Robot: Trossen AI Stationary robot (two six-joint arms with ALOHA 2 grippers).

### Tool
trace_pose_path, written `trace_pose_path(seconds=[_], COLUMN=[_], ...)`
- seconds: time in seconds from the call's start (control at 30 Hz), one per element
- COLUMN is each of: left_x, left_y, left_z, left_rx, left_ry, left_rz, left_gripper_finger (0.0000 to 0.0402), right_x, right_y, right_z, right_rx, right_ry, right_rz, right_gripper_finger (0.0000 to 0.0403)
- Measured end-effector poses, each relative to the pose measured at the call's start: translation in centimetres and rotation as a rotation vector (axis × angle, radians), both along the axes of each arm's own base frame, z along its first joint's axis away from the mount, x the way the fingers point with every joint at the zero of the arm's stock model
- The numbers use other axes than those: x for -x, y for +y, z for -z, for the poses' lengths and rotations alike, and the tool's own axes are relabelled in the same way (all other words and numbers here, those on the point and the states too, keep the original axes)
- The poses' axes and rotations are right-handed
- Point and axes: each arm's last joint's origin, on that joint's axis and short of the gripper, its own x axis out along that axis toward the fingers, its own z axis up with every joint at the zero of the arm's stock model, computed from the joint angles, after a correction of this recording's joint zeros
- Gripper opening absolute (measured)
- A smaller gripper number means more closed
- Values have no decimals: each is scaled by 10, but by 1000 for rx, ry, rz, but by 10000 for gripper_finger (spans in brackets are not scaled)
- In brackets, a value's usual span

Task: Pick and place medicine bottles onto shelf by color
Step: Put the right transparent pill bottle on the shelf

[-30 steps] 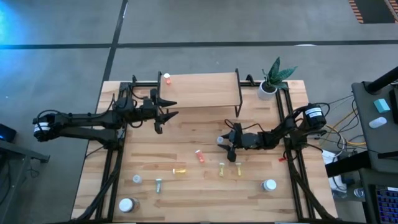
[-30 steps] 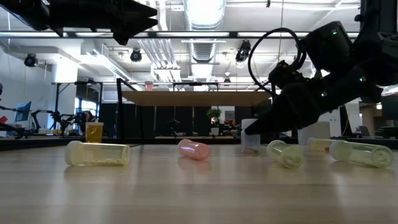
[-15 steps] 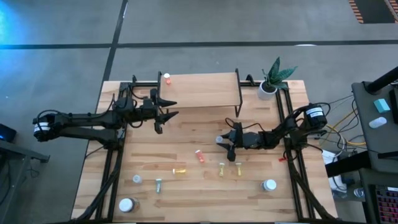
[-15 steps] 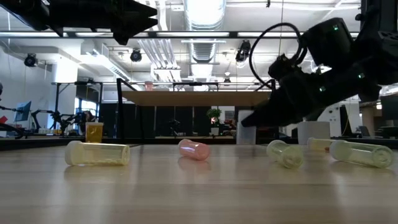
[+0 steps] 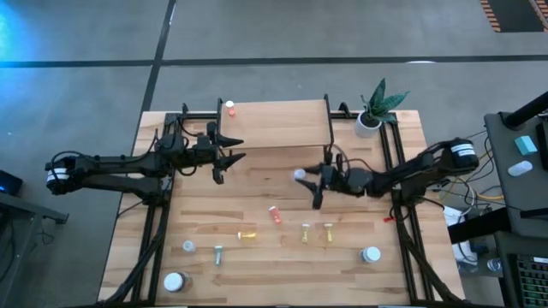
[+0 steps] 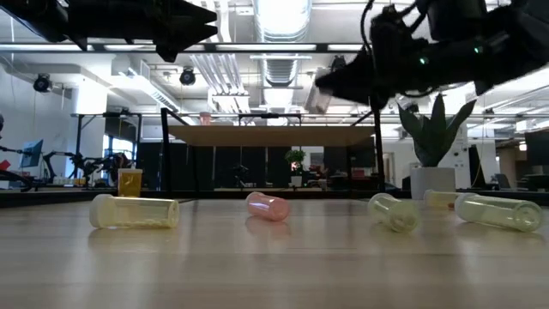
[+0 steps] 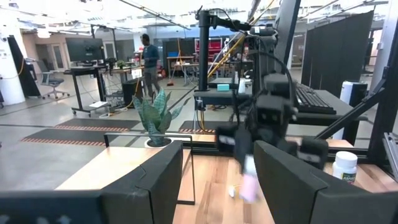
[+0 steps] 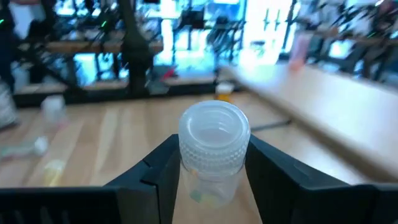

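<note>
Risk: right gripper (image 5: 310,175), fingers pinching a clear white-capped bottle (image 8: 213,152) aloft near the shelf's (image 5: 278,124) right legs, may drop or clip it; left gripper (image 5: 229,148) idles part-open, empty.

Grey polished concrete floor (image 5: 282,34) filling the upper part of the high view, dark seam lines crossing it, bright ceiling lights (image 6: 283,17) glowing at top centre of the low view, black folding partition panels (image 7: 339,53) standing at right of the left wrist view, a person (image 7: 148,62) standing among distant desks.
</note>
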Motion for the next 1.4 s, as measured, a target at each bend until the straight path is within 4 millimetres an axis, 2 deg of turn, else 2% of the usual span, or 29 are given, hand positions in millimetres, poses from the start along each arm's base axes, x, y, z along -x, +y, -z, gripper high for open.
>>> trace_pose_path(seconds=[0.37,0.7,0.9,1.17,1.3,1.4], left_x=[0,-5,-7,-8,-8,-8], left_y=[-1,1,1,1,1,1], left_z=[-3,3,2,2,0,0], left_rx=[-9,-2,-6,-6,-7,-8], left_ry=[-33,-5,-21,-20,-24,-24], left_rz=[7,8,8,8,8,8], left_gripper_finger=[182,182,182,182,182,182], right_x=[-4,-2,10,25,23,15], right_y=[-66,-118,-145,-177,-190,-198], right_z=[-56,-93,-96,-89,-78,-73], right_rx=[19,37,4,-82,-95,-106], right_ry=[88,41,40,22,55,77], right_rz=[243,409,494,494,526,511], right_gripper_finger=[154,153,158,159,159,159])
